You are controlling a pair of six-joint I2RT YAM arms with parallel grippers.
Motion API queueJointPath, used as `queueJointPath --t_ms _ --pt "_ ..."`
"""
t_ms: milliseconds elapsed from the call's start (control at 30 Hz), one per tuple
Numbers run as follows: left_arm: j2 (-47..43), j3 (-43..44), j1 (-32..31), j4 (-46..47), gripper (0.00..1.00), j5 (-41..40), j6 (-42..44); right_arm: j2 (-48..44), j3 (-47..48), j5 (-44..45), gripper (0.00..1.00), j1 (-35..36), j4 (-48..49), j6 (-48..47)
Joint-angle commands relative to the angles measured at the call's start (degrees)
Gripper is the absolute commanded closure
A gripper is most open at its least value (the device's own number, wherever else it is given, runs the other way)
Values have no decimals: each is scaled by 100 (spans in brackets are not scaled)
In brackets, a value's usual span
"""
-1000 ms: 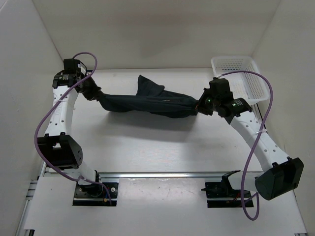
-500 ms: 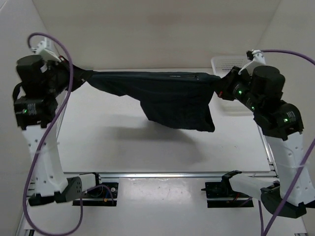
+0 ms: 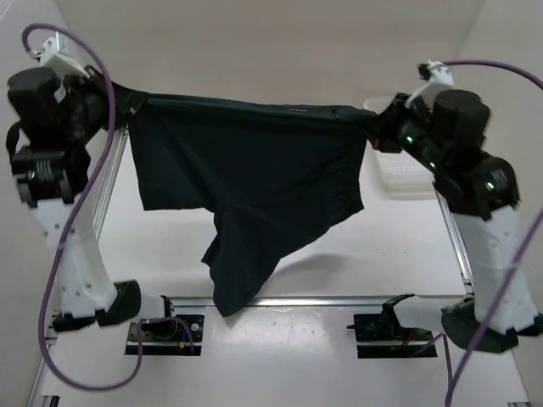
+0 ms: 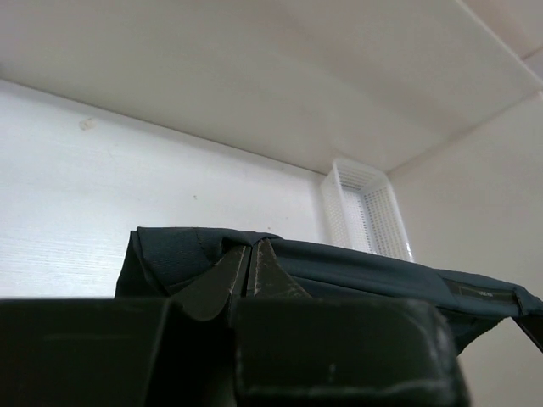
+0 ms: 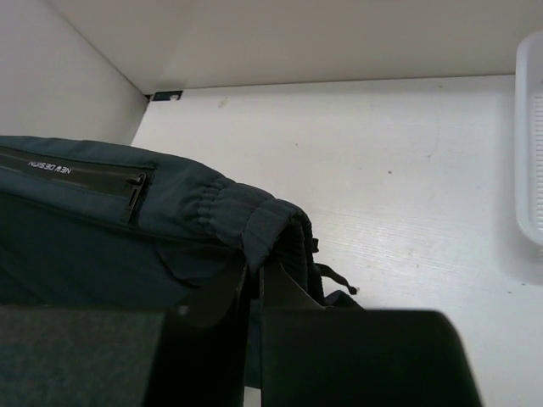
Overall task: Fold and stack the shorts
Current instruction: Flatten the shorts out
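The dark navy shorts (image 3: 254, 178) hang in the air, stretched wide between both arms, with one leg drooping toward the near rail. My left gripper (image 3: 125, 106) is shut on the shorts' left upper corner; in the left wrist view the fingers (image 4: 249, 254) pinch the fabric (image 4: 365, 267). At the other end my right gripper (image 3: 375, 129) is shut on the elastic waistband corner (image 5: 271, 225), seen clamped between the fingers (image 5: 254, 275), with a zip pocket (image 5: 85, 178) to the left.
A white mesh basket (image 3: 399, 174) stands at the back right of the table, partly hidden behind the right arm; it also shows in the left wrist view (image 4: 365, 208). White walls enclose the table. A metal rail (image 3: 322, 301) runs along the near edge.
Both arms have risen and spread apart, lifting the shorts off the table from a bunched strip into a hanging, spread-out sheet. Both grips stay shut.
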Motion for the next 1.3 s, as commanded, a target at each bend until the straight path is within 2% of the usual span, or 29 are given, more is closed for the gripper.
queueJointPath --t_ms 0,233,400,533,633,667,733,767,800,867,900,933,967,1000,1033,1067,1100,1167,1267 --pt "792 373 283 241 89 -958 242 607 224 866 100 -181 358 -422" --pt "2260 2251 477 425 89 -721 233 1838 1172 594 100 -691 1175 -133" --pt "2560 2746 530 891 89 -431 39 2489 2157 23 100 -999 1325 131" --pt "2315 2616 530 953 89 -281 -22 2622 2220 -57 100 -999 1378 18" --pt "1676 1617 530 953 89 -140 -22 2316 1449 -57 100 -999 1378 -35" --pt "1472 882 530 1005 89 -88 47 2201 1159 -57 100 -999 1378 -35" --pt "780 44 399 1006 89 -140 48 1764 62 -57 100 -999 1448 -88" --pt "523 -891 259 1006 89 -140 100 1586 -369 -57 100 -999 1614 -88" --pt "251 -1431 205 1084 89 -245 101 1202 -1252 -4 100 -999 1694 -88" --pt "-636 -2591 205 1164 89 -324 -65 813 -2153 -4 100 -999 1914 -35" --pt "-953 -3823 205 1225 89 -490 -318 454 -2584 -4 100 -999 1975 -35" --pt "-1269 -4427 205 1226 82 -579 -408 286 -3371 -56 97 -999 1976 26" --pt "-1829 -4982 205 1226 73 -675 -470 127 -3736 -126 84 -999 2045 87" --pt "-2104 -5953 205 1226 58 -868 -618 -135 -4053 -405 64 -999 2046 88" --pt "-2333 -6346 205 1226 38 -870 -689 -260 -4569 -530 27 -999 2046 88" --pt "-2605 -6611 283 1226 7 -870 -690 -366 -4775 -592 17 -938 2046 88" --pt "-2669 -6839 362 1226 0 -870 -760 -532 -4925 -593 11 -938 1898 149" --pt "-2670 -6755 363 1226 0 -764 -760 -604 -5110 -541 7 -938 1748 210" --pt "-2266 -6158 363 1164 0 -992 -585 -605 -4937 -119 7 -938 1388 211"
